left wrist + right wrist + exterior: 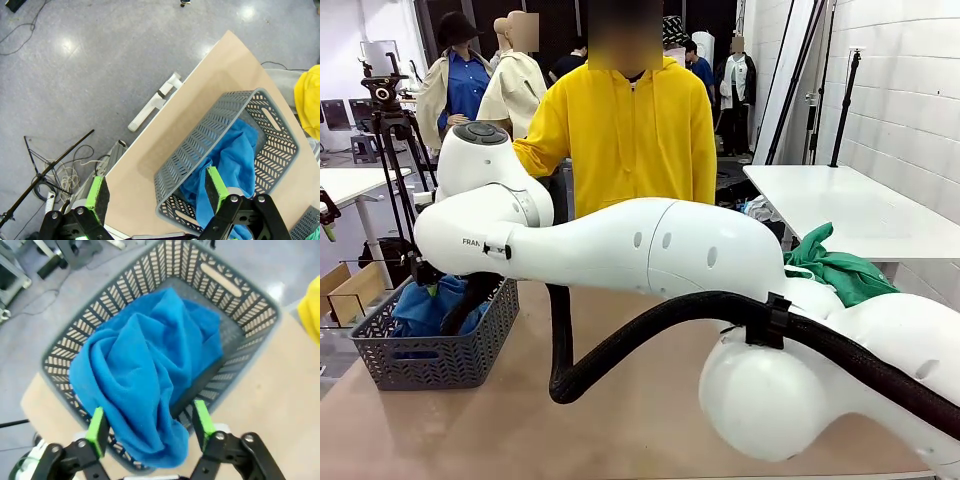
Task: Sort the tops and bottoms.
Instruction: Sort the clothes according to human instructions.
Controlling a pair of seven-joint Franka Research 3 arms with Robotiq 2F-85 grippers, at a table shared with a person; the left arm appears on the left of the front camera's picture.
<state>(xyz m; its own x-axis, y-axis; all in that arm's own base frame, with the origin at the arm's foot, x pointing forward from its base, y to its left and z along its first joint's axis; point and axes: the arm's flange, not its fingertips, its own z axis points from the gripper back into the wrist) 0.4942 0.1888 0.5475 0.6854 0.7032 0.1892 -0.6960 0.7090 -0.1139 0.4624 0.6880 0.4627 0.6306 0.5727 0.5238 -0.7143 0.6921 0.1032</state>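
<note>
In the front view we see the white robot arm (620,245) stretched across the tan table (520,420) toward the grey slotted plastic basket (430,350) at the left edge. On that arm we can read the letters "FRAN", the rest cut off by the joint. The bright blue shirt (420,310) lies inside the basket. At the right, behind the arm, a bright green soft garment (835,265) is heaped up, well apart from the basket. A person in a yellow hooded top (630,130) stands at the far side.

In the left wrist view we look down past the left gripper (156,194), its green-padded fingers spread wide and empty. The basket (200,145) stands beneath it on the table, with the blue shirt (235,155) within, just behind one finger.

In the right wrist view the right gripper (148,423) hangs right over the basket (115,300), its jaws parted. The blue shirt (145,365) is bunched in the basket, and a fold of it drapes over the near rim, lying between the two fingers.
</note>
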